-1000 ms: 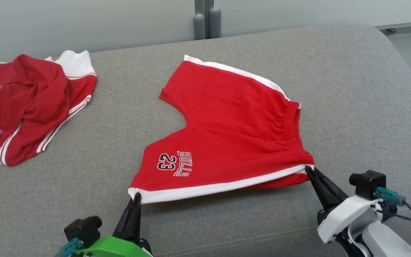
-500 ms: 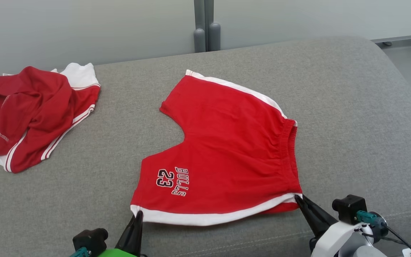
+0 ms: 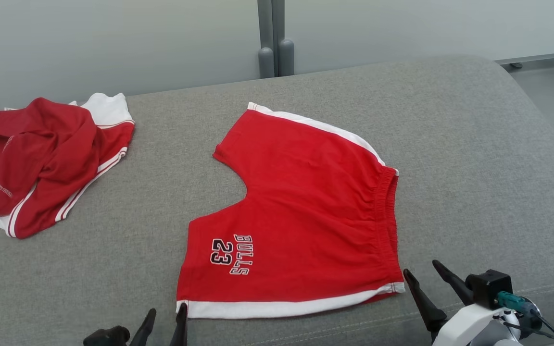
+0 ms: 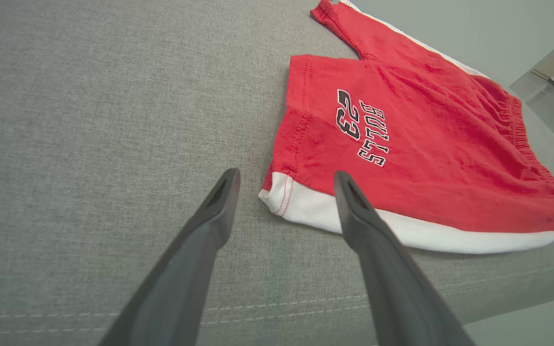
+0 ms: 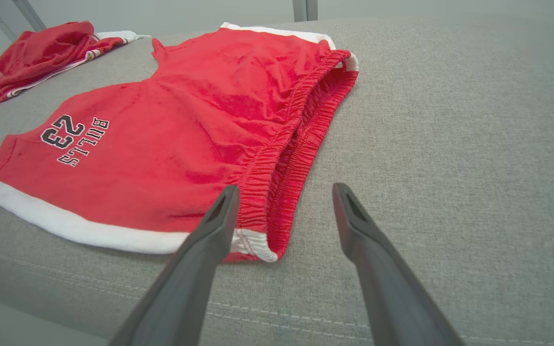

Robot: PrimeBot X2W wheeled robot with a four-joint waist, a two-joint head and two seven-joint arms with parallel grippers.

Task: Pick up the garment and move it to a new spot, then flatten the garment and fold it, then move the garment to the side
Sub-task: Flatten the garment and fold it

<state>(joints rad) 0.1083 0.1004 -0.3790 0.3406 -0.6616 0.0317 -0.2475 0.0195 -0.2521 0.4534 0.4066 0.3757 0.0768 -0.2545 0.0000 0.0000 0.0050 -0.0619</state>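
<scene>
I got soft, even, bright light. A thin shadow lay under the hem of the shorts [image 3: 306, 206] just ahead of my left gripper [image 4: 286, 175]. Wrist views bowed at their edges; its fingers [image 4: 185, 278] blurred near the lens.

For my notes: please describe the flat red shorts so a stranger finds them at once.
On the grey cushion, look at the middle near the front edge. The red shorts lie flat there, printed BULLS 23, unlike the crumpled red garment at left.

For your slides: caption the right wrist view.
Open fingers at the waistband corner of red shorts on grey cushion.
</scene>
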